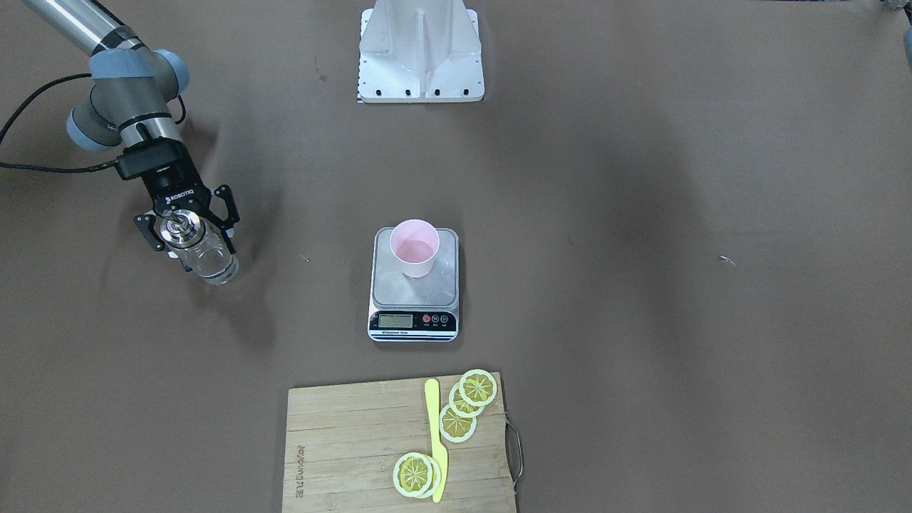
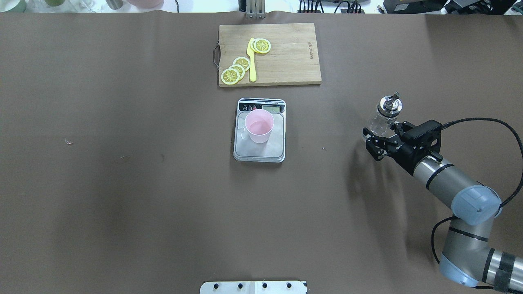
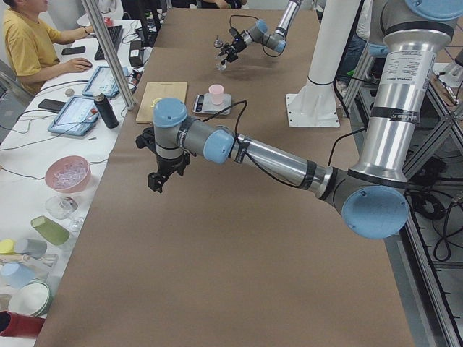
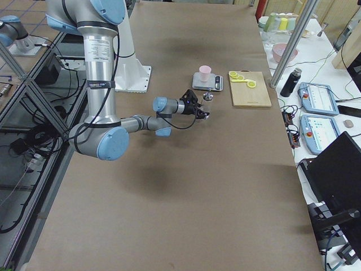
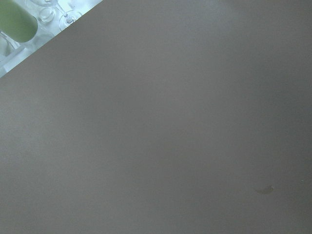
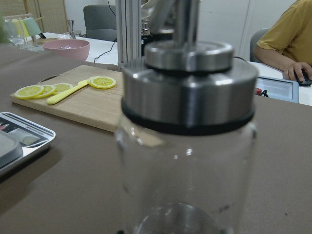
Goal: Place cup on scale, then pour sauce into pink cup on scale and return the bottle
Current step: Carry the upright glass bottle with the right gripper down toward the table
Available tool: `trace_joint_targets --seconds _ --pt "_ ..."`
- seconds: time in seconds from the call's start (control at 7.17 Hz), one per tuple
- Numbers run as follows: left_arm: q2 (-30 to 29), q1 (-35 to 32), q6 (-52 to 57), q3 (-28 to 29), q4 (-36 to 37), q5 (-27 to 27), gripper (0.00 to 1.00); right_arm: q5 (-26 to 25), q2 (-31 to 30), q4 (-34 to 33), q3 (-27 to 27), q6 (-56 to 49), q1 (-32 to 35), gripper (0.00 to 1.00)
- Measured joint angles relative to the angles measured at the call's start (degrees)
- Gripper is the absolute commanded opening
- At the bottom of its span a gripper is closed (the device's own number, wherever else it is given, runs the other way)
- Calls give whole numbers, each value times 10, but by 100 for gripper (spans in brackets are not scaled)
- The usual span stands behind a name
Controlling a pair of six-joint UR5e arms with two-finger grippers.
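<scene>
The pink cup [image 1: 415,247] stands upright on the silver scale [image 1: 413,292] at mid-table; it also shows in the overhead view [image 2: 259,125] on the scale [image 2: 261,152]. The clear glass bottle [image 2: 382,118] with its silver pourer cap is held above the table, far to the robot's right of the scale. My right gripper [image 2: 380,131] is closed on the bottle's lower body. The right wrist view shows the bottle [image 6: 187,146] very close, looking nearly empty, with no fingers in view. My left gripper [image 3: 155,181] hangs above bare table; it is open.
A wooden cutting board [image 2: 286,61] with lemon slices [image 2: 236,69] and a yellow knife [image 2: 251,61] lies beyond the scale. The white arm mount [image 1: 420,57] stands at the robot's edge. Bowls and cups sit off the table's far end [image 3: 69,173].
</scene>
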Motion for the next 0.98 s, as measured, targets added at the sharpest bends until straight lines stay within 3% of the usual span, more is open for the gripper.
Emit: trace_joint_targets --seconds 0.98 --pt "4 0 0 -2 0 1 97 1 43 -1 -23 -1 -10 23"
